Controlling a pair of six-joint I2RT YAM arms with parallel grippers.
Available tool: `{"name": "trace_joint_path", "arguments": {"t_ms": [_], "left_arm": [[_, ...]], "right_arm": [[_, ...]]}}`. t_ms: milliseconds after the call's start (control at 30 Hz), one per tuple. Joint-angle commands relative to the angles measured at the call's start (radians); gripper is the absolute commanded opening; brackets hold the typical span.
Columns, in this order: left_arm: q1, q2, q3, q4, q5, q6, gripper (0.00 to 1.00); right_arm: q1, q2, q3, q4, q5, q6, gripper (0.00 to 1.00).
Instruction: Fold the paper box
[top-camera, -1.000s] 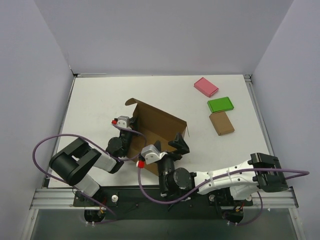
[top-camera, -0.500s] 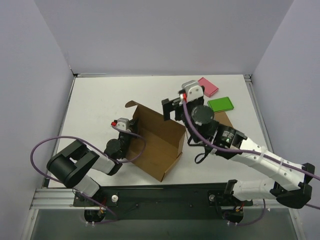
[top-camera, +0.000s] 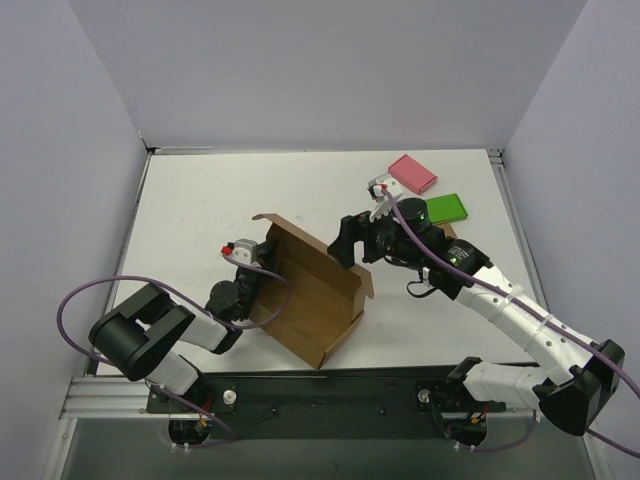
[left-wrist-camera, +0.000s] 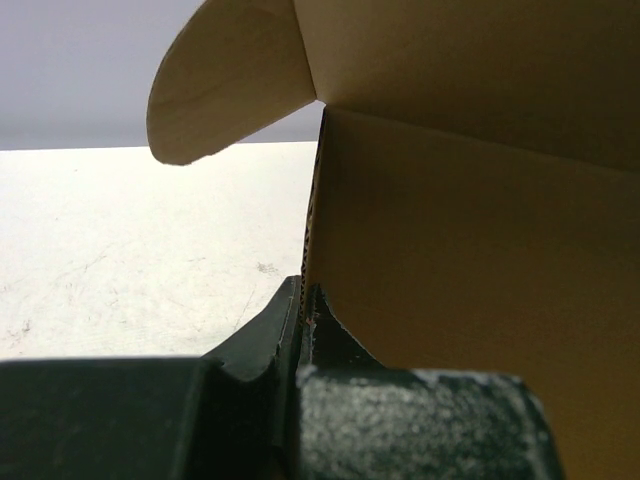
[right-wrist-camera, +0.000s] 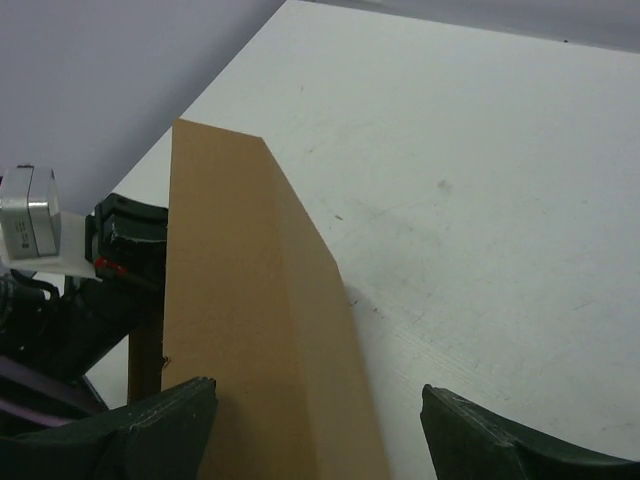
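Since the earlier frame our right gripper (top-camera: 348, 240) has come down onto the far wall of the paper box (top-camera: 318, 295). Its jaws stand spread, with the wall's top edge between them. Our left gripper (left-wrist-camera: 303, 300) pinches the box's left wall at its cut edge. We see plain matte brown corrugated board, with one rounded tab (left-wrist-camera: 225, 85) raised. Beyond the box lie a pink block (top-camera: 412, 173) and a green block (top-camera: 443, 208), the latter partly hidden by our right arm (top-camera: 500, 300).

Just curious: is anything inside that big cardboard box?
Only bare cardboard shows on the paper box. Its raised panels leave the space between them open to view, and it looks empty.
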Motion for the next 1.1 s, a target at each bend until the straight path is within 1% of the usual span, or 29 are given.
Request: {"name": "trace_joint_path", "arguments": {"t_ms": [0,167,233,367,400,467,500,700,800,833,900,933,967,1033,1067], "left_arm": [[-0.014,0.04,-0.055,-0.176,0.038,-0.008,0.0],[-0.014,0.011,-0.049,-0.229,0.038,-0.008,0.0],[-0.014,-0.009,-0.049,-0.248,0.041,-0.013,0.0],[-0.016,-0.066,-0.052,-0.332,0.038,-0.037,0.0],[-0.016,-0.099,-0.05,-0.347,0.039,-0.046,0.06],[-0.016,-0.135,-0.046,-0.412,0.042,-0.056,0.13],[-0.016,-0.176,-0.044,-0.436,0.044,-0.063,0.17],[-0.016,-0.323,-0.046,-0.582,0.041,-0.07,0.2],[-0.016,-0.383,-0.043,-0.657,0.035,-0.073,0.24],[-0.016,-0.4,-0.044,-0.673,0.035,-0.073,0.28],[-0.016,-0.461,-0.05,-0.72,0.031,-0.082,0.31],[-0.016,-0.483,-0.049,-0.742,0.03,-0.086,0.34],[-0.016,-0.512,-0.046,-0.798,0.031,-0.091,0.38],[-0.016,-0.6,-0.038,-0.86,0.038,-0.103,0.41],[-0.015,-0.63,-0.035,-0.925,0.045,-0.106,0.45]], "right_arm": [[0.046,-0.041,0.012,0.005,-0.062,-0.04,0.84],[0.13,-0.009,0.028,-0.039,0.059,-0.111,0.82],[0.143,0.003,0.032,-0.044,0.07,-0.109,0.81],[0.15,0.022,0.026,-0.048,0.059,-0.077,0.76],[0.158,0.023,0.024,-0.048,0.059,-0.068,0.75],[0.181,0.032,0.019,-0.05,0.067,-0.055,0.71],[0.189,0.034,0.013,-0.05,0.085,-0.052,0.7],[0.241,0.068,-0.001,-0.05,0.147,-0.04,0.67],[0.259,0.083,-0.005,-0.05,0.176,-0.043,0.65],[0.261,0.086,-0.007,-0.05,0.184,-0.042,0.63],[0.267,0.089,-0.008,-0.05,0.193,-0.037,0.61],[0.272,0.089,-0.01,-0.05,0.193,-0.035,0.58],[0.273,0.089,-0.01,-0.052,0.225,-0.034,0.57],[0.285,0.092,-0.013,-0.052,0.251,-0.034,0.57],[0.288,0.092,-0.013,-0.055,0.263,-0.031,0.57]]}}
